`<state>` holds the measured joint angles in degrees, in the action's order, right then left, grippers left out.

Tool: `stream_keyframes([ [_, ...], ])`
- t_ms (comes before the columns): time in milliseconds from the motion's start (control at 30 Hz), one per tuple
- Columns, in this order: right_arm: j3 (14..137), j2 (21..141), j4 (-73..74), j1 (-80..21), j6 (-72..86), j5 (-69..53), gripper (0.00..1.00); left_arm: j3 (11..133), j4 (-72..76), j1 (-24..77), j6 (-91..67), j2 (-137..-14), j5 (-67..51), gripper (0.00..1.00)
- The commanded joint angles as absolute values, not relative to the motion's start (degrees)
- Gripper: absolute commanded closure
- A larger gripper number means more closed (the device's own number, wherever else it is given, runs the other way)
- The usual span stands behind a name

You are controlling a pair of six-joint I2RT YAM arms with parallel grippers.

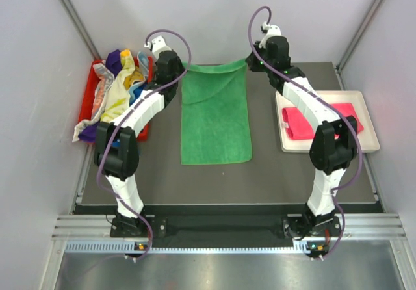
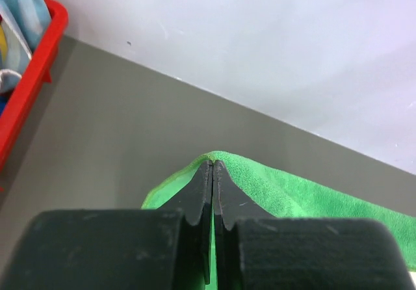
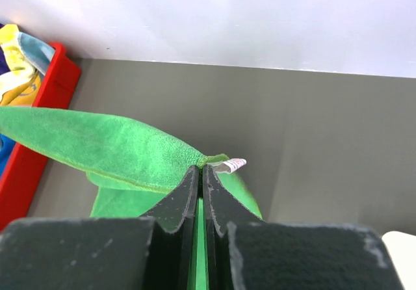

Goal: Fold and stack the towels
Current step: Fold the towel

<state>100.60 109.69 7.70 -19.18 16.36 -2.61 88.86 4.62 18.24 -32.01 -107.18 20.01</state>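
Pink towel (image 1: pixel 294 125) on tray (image 1: pixel 370 118), right: partly hidden by R arm (image 1: pixel 311 105). Green towel (image 1: pixel 216 118) hanging over mid-surface. Its far corners are lifted, pinched in closed left jaws and right jaws. White tag (image 3: pixel 231 165) at right corner, txt unreadable. Other towels (image 1: pixel 117 88) heaped in red bin (image 1: pixel 86 98), far left.

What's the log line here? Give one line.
left gripper shut on green towel; right gripper shut on green towel; pink towel on tray
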Motion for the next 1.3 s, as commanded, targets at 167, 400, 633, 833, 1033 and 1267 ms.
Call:
stream_keyframes([
  [167,102.49,108.11,5.28,-17.75,15.03,-3.78,1.0,92.03,9.32,17.67,-30.5,-106.17,20.83,1.0],
  [400,97.48,104.59,4.48,-17.84,15.55,-3.6,1.0,87.63,9.67,17.67,-31.2,-102.05,19.95,1.0],
  [633,90.71,99.68,2.73,-17.75,16.17,-3.52,1.0,82.01,10.02,17.75,-31.9,-98.27,19.34,1.0],
  [833,85.71,96.68,1.58,-17.84,17.05,-3.78,1.0,77.79,10.11,17.75,-32.43,-94.49,19.07,1.0],
  [1033,81.04,93.0,0.7,-17.84,17.93,-4.22,1.0,74.71,9.93,17.75,-32.78,-91.15,18.28,1.0],
  [1267,75.68,89.56,0.44,-18.02,18.63,-4.13,1.0,71.46,9.76,17.93,-33.22,-87.9,17.32,1.0],
])
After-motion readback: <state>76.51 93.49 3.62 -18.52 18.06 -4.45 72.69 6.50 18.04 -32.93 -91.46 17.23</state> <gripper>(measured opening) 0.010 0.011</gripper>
